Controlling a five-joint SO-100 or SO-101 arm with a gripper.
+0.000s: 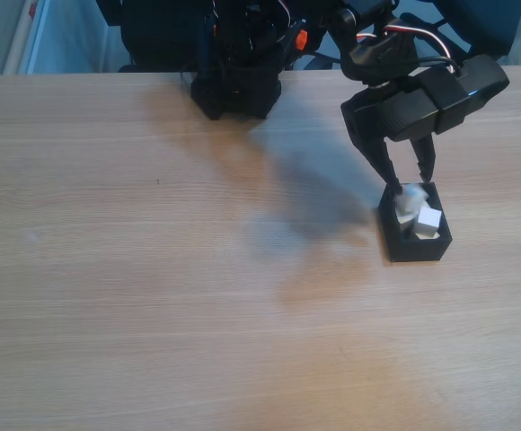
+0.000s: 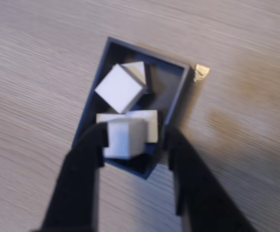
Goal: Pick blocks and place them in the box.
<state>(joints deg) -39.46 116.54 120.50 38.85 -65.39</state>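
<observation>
In the wrist view, the end effector (image 2: pixel 133 142) is closest to the camera. Its two dark fingers are slightly open, one on each side of the near end of the box (image 2: pixel 176 94). A pale block (image 2: pixel 125 139) sits between them. It looks blurry, and a gap shows beside it, so it is probably falling free, not being pinched. The fingers hang right over the box so the block lands inside.

Farther in, more blocks lie in the box: one flat block (image 2: pixel 149 123), one tilted on its corner (image 2: pixel 119 89), and one behind it (image 2: pixel 137 71). They lie crooked, likely because they dropped in.

In the fixed view, the box (image 1: pixel 413 247) stands on the worktop (image 1: pixel 153 296), under the end effector (image 1: pixel 406 184).
</observation>
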